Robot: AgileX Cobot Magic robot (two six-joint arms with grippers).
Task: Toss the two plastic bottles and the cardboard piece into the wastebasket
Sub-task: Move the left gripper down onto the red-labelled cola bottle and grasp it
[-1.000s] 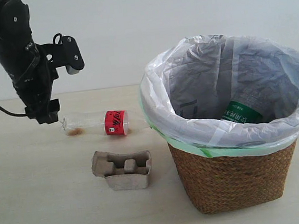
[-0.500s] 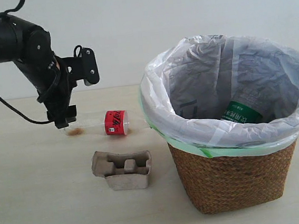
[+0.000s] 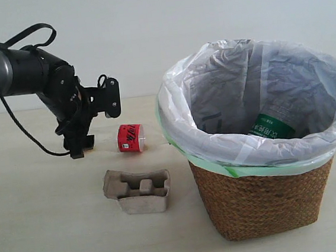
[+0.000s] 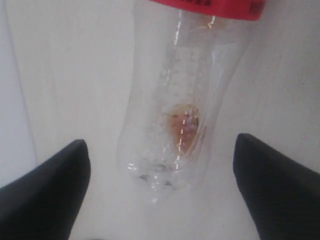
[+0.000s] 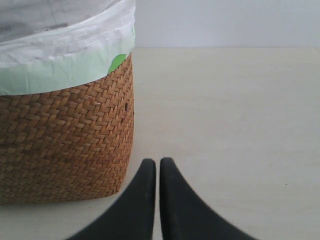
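The red-label bottle [image 3: 130,138] lies on its side on the table, its neck end toward the wastebasket [image 3: 259,203]. My left gripper [image 3: 81,144] is low at the bottle's base end. In the left wrist view it [image 4: 160,145] is open, with one finger on each side of the clear base [image 4: 172,145] and a gap at each side. The green-label bottle [image 3: 272,126] lies inside the bag-lined wastebasket. The cardboard piece [image 3: 138,190] sits on the table in front of the red-label bottle. My right gripper [image 5: 158,164] is shut and empty, beside the basket's wicker wall [image 5: 65,145].
The white bag's rim [image 3: 173,122] overhangs the basket close to the bottle's neck end. The left arm's black cable [image 3: 32,139] trails over the table behind the gripper. A plain wall stands behind the table.
The left arm has swung down and to the right, bringing its open gripper from above and left of the bottle to around the bottle's base. The bottle, cardboard and basket have not moved.
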